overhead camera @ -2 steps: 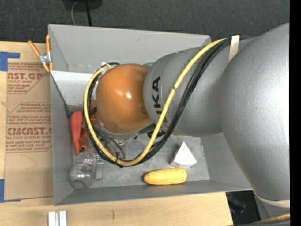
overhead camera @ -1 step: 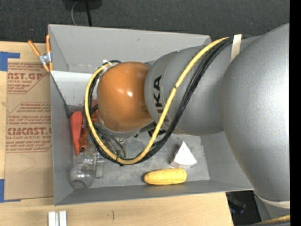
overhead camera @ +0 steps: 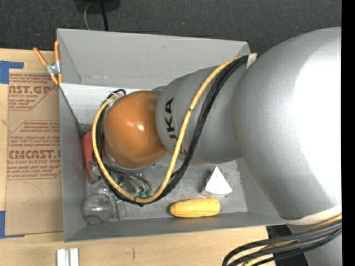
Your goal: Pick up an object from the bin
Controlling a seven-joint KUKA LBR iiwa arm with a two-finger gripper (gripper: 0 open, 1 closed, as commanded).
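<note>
A red flat thing (overhead camera: pixel 87 155) stands along the bin's left wall, partly hidden behind the arm's orange cover. A clear plastic thing (overhead camera: pixel 99 207) lies in the front left corner, just below that cover. A yellow corn cob (overhead camera: pixel 194 208) lies along the front wall. A white pointed piece (overhead camera: pixel 216 184) sits to its upper right.
The big grey arm reaches in from the right and covers the bin's middle and right side. Its orange cover, ringed by a yellow cable, hangs over the left half of the bin floor. The back of the bin shows bare grey metal.
</note>
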